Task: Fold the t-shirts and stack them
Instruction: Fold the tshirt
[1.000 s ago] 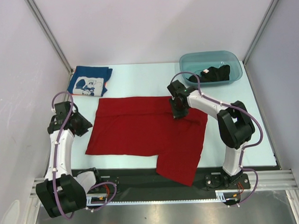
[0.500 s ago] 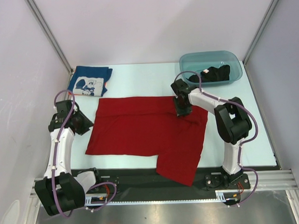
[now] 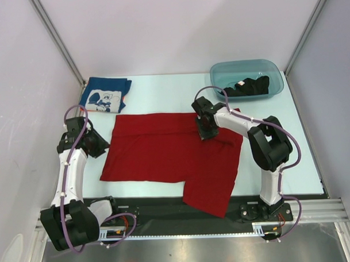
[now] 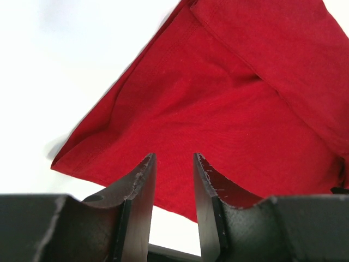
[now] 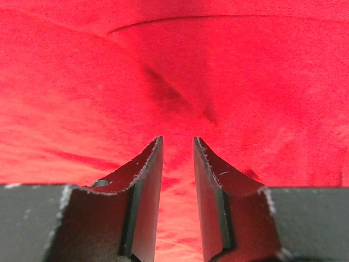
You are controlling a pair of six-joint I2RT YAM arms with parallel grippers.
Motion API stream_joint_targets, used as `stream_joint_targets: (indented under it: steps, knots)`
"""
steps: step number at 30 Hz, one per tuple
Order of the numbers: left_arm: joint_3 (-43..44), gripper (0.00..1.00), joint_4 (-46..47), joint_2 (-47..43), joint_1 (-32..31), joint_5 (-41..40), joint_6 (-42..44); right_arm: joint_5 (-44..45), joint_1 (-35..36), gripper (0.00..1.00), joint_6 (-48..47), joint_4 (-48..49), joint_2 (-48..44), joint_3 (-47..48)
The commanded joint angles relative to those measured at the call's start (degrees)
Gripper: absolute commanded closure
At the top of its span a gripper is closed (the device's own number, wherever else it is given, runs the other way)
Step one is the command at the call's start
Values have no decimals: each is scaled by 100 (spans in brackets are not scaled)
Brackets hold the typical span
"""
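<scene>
Pale table [image 3: 162, 88] between white walls carries the red t-shirt [image 3: 164, 151], spread flat across the centre of the top view, its lower right corner reaching past the near edge. We see the blue t-shirt [image 3: 106, 94] folded at upper left and the black t-shirt [image 3: 248, 86] in the teal tub [image 3: 219, 72] at upper right. Over the last second the right jaws have slid slightly leftward over the red t-shirt's upper right part; they stand partly open, holding nothing. The left jaws, likewise partly open and empty, stay by its left edge. We judge a fold grasp is being lined up.
</scene>
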Motion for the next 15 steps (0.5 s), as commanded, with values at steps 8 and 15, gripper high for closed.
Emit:
stream_joint_targets:
  steps: [8, 15]
  knots:
    - [278, 62, -9, -23, -49, 6, 205, 95, -400, 53, -71, 248, 140, 123]
    - [278, 62, 26, 12, -40, 32, 170, 138, -453, 47, -211, 274, 457, 316]
